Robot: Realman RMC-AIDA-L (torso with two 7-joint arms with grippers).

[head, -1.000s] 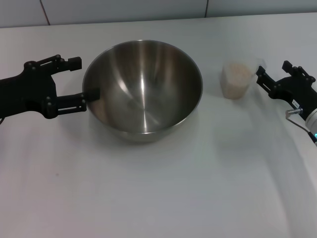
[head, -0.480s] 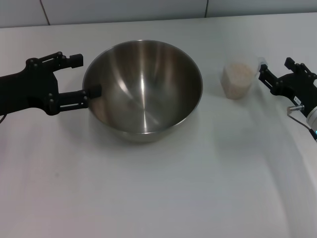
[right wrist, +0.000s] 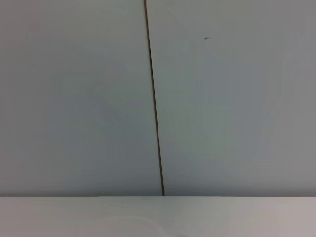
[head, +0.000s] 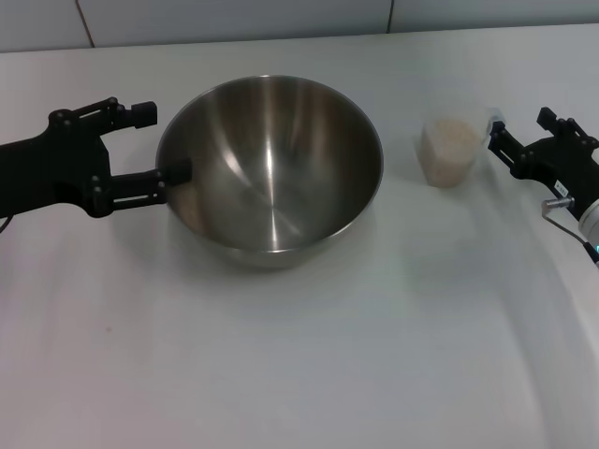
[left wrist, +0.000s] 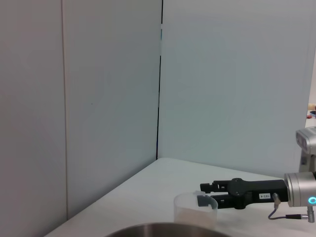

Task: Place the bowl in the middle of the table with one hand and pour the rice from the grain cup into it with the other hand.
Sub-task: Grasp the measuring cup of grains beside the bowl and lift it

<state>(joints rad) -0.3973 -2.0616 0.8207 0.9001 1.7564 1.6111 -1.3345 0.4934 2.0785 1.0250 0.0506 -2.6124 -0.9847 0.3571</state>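
Observation:
The steel bowl [head: 270,168] stands on the white table [head: 299,374], a little left of centre; its rim also shows in the left wrist view [left wrist: 168,230]. My left gripper [head: 164,142] is open at the bowl's left side, and its near finger [head: 178,172] reaches the rim. The grain cup [head: 451,150], partly filled with pale rice [head: 450,133], stands upright to the right of the bowl. My right gripper [head: 518,124] is open just right of the cup, one fingertip [head: 495,132] at the cup's lip. The left wrist view shows the cup [left wrist: 193,211] and the right gripper [left wrist: 202,192].
A grey panelled wall [head: 234,19] runs behind the table's far edge. The right wrist view shows only that wall [right wrist: 158,98] and a strip of table [right wrist: 158,217]. The right arm's cable [head: 560,208] hangs near the table's right edge.
The left gripper moved slightly toward the bowl; its near finger now reaches the rim. The right gripper barely moved and the cup still stands upright. Nothing moved in the last half second.

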